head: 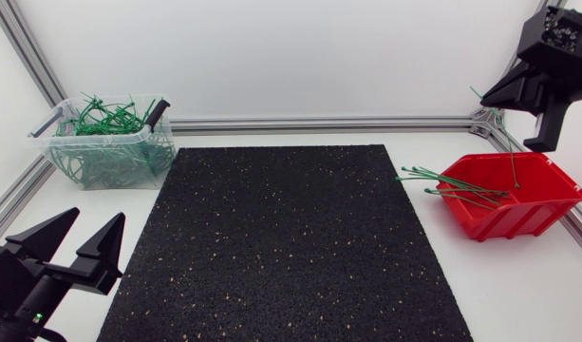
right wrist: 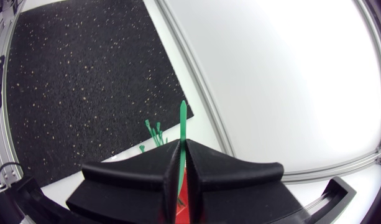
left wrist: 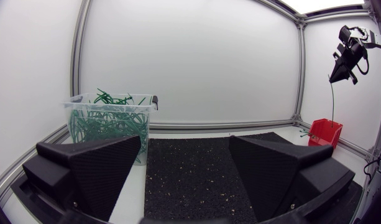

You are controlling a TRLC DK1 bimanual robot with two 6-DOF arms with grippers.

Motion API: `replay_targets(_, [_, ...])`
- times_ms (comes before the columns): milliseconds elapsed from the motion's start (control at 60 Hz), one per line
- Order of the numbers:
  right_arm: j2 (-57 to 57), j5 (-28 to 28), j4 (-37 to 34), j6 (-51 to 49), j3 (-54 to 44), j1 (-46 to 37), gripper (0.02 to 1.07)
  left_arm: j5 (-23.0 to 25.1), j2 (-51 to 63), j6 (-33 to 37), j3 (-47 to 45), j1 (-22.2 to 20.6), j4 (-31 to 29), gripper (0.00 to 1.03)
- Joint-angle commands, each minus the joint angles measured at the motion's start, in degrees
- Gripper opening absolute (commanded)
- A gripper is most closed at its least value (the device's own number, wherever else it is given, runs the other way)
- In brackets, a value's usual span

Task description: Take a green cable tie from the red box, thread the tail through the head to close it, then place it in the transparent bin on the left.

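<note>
My right gripper (right wrist: 181, 148) pinches a thin green plastic cable tie (right wrist: 183, 121) with the red plastic box (head: 523, 220) beneath it, and my left gripper (left wrist: 185, 163) stands spread wide.

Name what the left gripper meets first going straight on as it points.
For the left gripper the way looks free over the black mat; one finger may clip the transparent bin, depth unclear.

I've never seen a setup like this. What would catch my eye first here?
The bright red box at the table's right, with green cable ties spilling over its rim, stands out first. High above it the right jaws are shut on a single green cable tie that dangles down. At the far left a transparent bin is heaped with more, beside a speckled black mat.
</note>
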Motion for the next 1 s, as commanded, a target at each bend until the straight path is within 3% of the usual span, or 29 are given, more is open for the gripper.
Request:
replay_targets(0, [-3.71,0.23,-1.97,4.31,2.12,2.88,0.08,-0.25,0.43,-1.04,-2.35,-0.61,-0.88,0.99])
replay_targets(67, [-5.03,2.17,-5.31,6.33,2.64,6.83,0.08,-0.25,0.51,-1.04,-2.35,-0.61,-0.88,0.99])
replay_targets(200, [-8.72,9.28,-5.49,11.34,2.38,17.46,0.08,-0.51,0.6,-1.04,-2.35,-0.52,-1.06,0.99])
replay_targets(300, [-8.46,22.38,-8.48,18.11,2.2,32.76,0.08,-0.77,1.31,-1.04,-2.35,-0.52,-1.15,0.99])
replay_targets(417, [-5.91,29.76,-9.8,25.58,1.85,43.3,0.08,-0.77,1.48,-1.04,-2.35,-0.69,-1.15,0.99])
replay_targets(750, [5.78,30.55,-7.77,38.68,1.94,51.65,0.08,-0.77,2.1,-1.04,-2.35,-0.69,-1.15,0.99])
replay_targets(983, [17.47,28.71,-0.39,43.6,1.76,52.62,0.08,-0.77,2.54,-1.04,-2.35,-0.69,-1.23,0.99])
